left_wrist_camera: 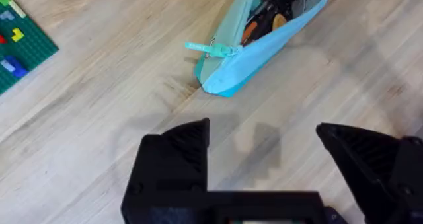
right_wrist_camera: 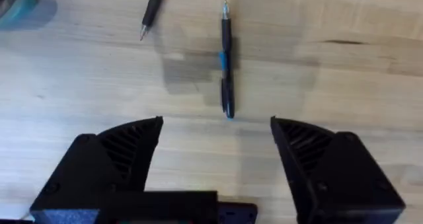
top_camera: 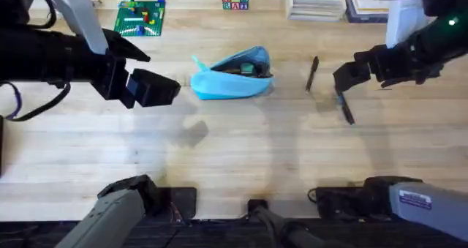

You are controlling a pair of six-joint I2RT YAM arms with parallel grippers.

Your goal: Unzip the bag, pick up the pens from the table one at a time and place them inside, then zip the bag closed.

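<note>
R gripper (right_wrist_camera: 216, 141): fingers spread wide, empty, hovering over table (top_camera: 241, 153) right of centre.
Pen 1 (right_wrist_camera: 227, 59): lies just ahead of the R fingers, lined up w/ the gap; long axis runs near–far, slightly slanted.
Pen 2 (top_camera: 312, 73): left of pen 1, toward bag; also near–far, apart from pen 1.
Nearer arm: R, by far.
Bag (top_camera: 232, 75): centre-far, unzipped, mouth gaping, stuff already inside; long axis left–right.
L gripper (left_wrist_camera: 263, 145): fingers apart, empty, left of bag, not touching.
</note>
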